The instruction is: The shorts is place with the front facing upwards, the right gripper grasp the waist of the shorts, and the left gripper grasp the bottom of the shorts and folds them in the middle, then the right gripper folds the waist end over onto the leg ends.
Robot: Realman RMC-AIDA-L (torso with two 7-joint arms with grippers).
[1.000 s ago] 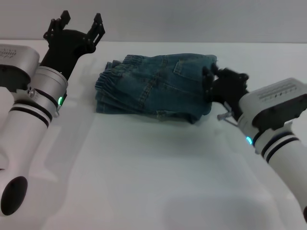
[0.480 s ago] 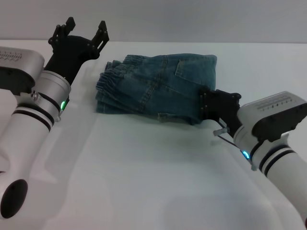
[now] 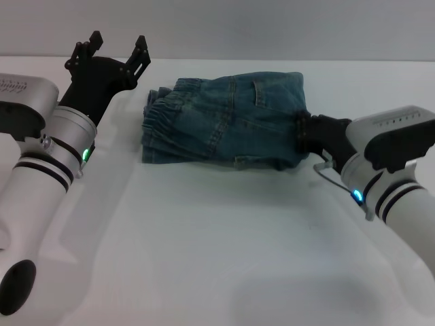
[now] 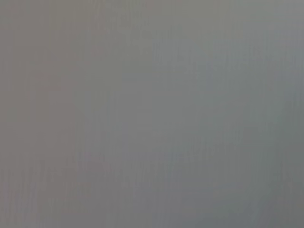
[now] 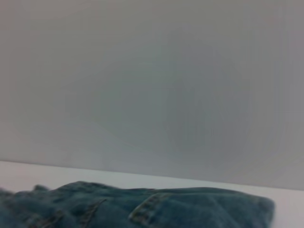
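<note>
The blue denim shorts (image 3: 224, 122) lie folded into a compact bundle at the back middle of the white table. Their gathered waist (image 3: 158, 119) is on top at the bundle's left end. I cannot pick out the leg ends among the layers. My right gripper (image 3: 304, 134) is low against the bundle's right edge, and its black fingers merge with the denim. My left gripper (image 3: 112, 47) is raised at the back left, clear of the shorts, open and empty. The right wrist view shows the shorts (image 5: 142, 206) with a pocket seam. The left wrist view is plain grey.
The white table (image 3: 217, 231) stretches bare in front of the bundle. A grey wall (image 3: 272, 27) runs behind the table's far edge. My left arm's silver forearm (image 3: 47, 163) crosses the left side.
My right gripper has moved down at the right edge of the shorts. The bundle sits slightly further right. The left gripper has barely moved.
</note>
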